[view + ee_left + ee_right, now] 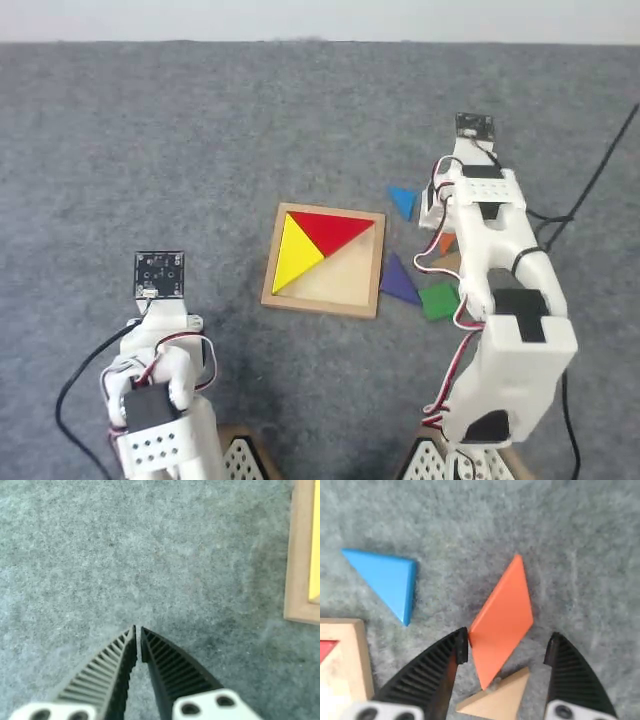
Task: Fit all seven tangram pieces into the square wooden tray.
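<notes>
Progress: two of seven pieces, red triangle [330, 230] and yellow triangle [292, 258], sit in the tray [340, 278] at frame centre. Still on the counter [200, 150] right of it: blue triangle [403, 200], orange piece [501, 615], purple triangle [398, 282], green square [438, 300], tan triangle [495, 702]. Your right gripper [507, 642] is spread astride the orange piece. Your left gripper [138, 630] is pressed together, lower left.

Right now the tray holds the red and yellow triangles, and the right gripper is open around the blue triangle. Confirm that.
Not quite. The right gripper is open around the orange parallelogram, not the blue triangle, which lies apart from it; the right wrist view shows this. The tray does hold the red triangle and the yellow triangle.
</notes>
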`<action>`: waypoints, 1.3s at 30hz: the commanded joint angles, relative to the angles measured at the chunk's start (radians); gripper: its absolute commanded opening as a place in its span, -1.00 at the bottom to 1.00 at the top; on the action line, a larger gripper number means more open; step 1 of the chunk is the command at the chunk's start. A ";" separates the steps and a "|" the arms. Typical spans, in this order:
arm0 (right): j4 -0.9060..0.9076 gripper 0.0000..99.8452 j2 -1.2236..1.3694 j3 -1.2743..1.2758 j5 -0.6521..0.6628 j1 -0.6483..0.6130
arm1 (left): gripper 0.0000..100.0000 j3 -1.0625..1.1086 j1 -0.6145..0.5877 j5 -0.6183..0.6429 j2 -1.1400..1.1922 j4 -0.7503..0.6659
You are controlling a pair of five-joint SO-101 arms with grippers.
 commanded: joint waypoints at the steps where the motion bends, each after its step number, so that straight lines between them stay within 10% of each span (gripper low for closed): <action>1: -0.005 -0.49 -0.116 -0.041 0.009 -0.051 | -0.97 -0.008 -0.003 -0.009 -0.018 0.005; 39: 0.036 -0.49 -0.065 -0.095 0.011 -0.021 | -0.97 -0.008 -0.003 -0.009 -0.018 0.005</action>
